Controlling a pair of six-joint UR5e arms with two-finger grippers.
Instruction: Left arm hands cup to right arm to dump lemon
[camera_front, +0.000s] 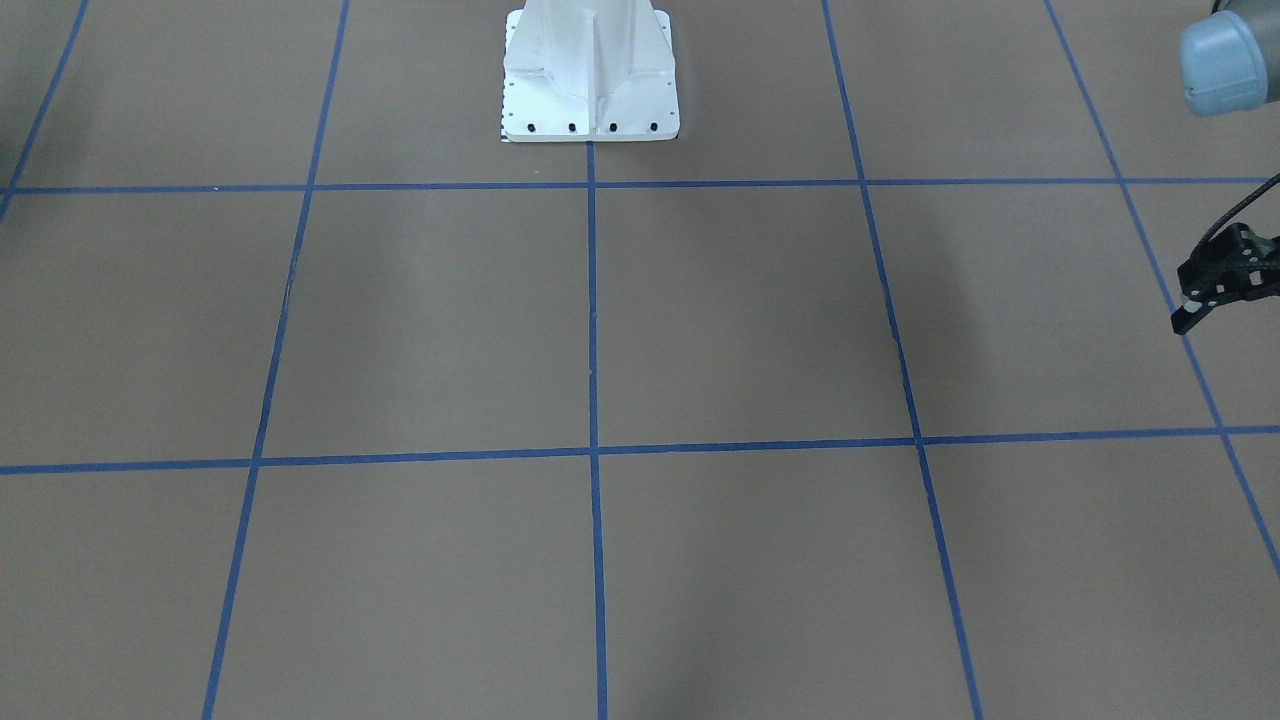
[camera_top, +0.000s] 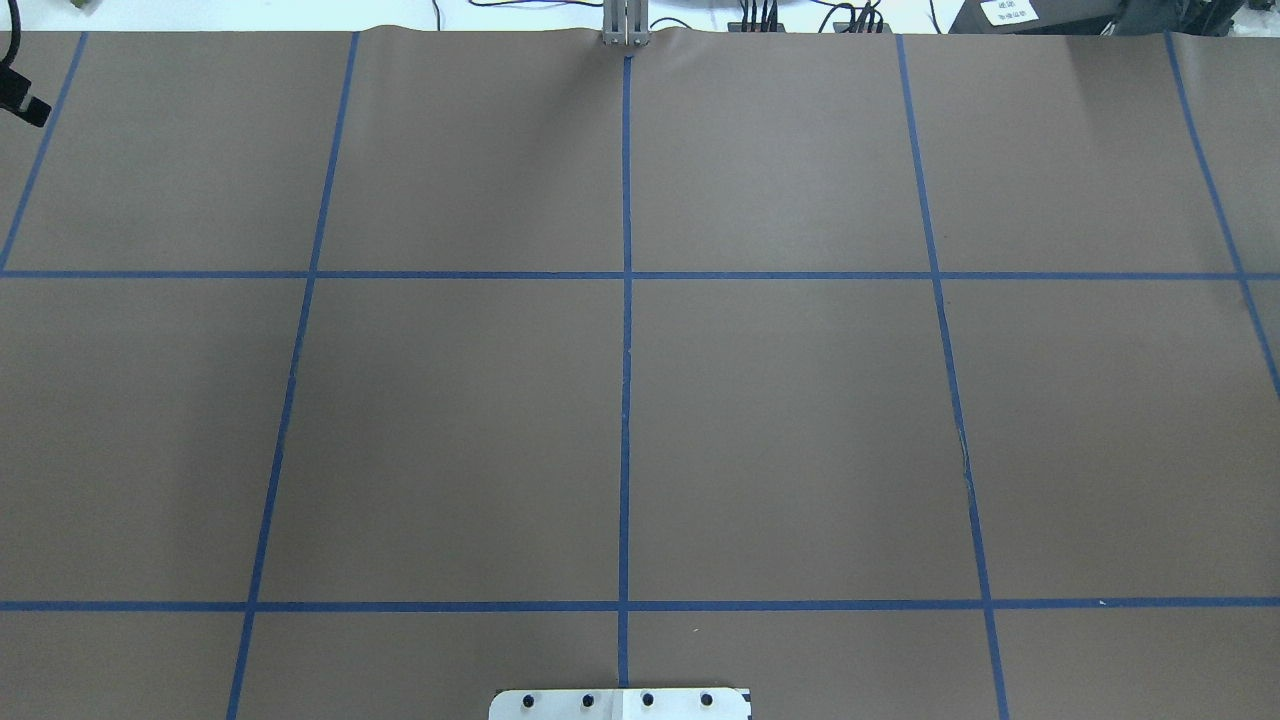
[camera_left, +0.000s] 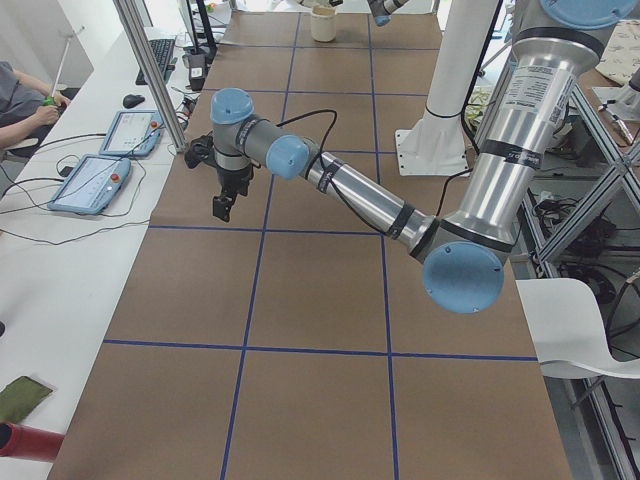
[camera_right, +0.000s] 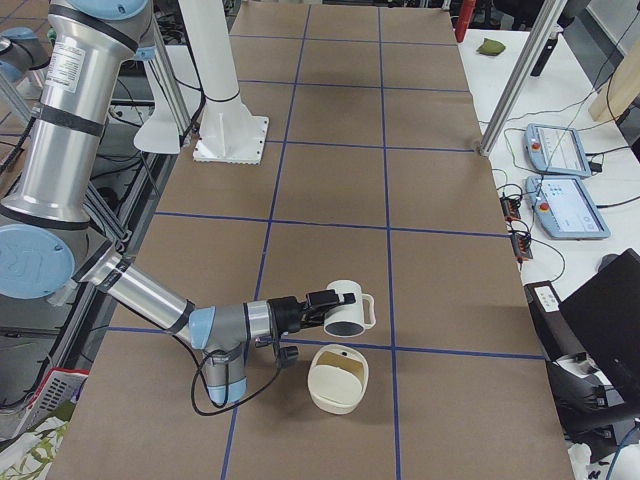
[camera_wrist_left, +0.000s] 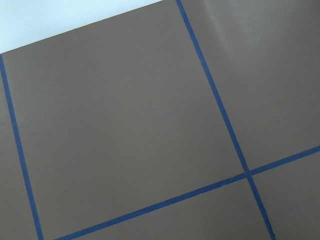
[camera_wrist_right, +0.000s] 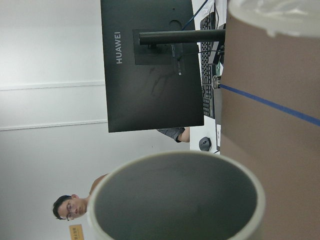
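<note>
At the right end of the brown, blue-taped tabletop (camera_right: 330, 180), the slim grey-and-silver right arm (camera_right: 150, 290) carries the white ribbed mug with the squarish loop handle (camera_right: 345, 310) clear of the surface. The mug is tipped on its side close by an open cream-coloured tub (camera_right: 335, 400). It sits at the tip of the black two-finger hand (camera_right: 322, 300), though how the fingers close on it cannot be told from this side view. The bulkier left arm (camera_left: 350, 190) is well apart at the opposite end, its black lattice hand (camera_front: 1215, 285) hovering with nothing visible in it; how wide it stands cannot be told either. The hand-over looks complete, and the dump is the step in hand. No lemon shows in what the wrist camera sees of the mug's grey inside, and whether it lies in the tub cannot be made out. If the lemon is not yet out, the next move calls for tilting the mouth lower, squarely over the tub.
</note>
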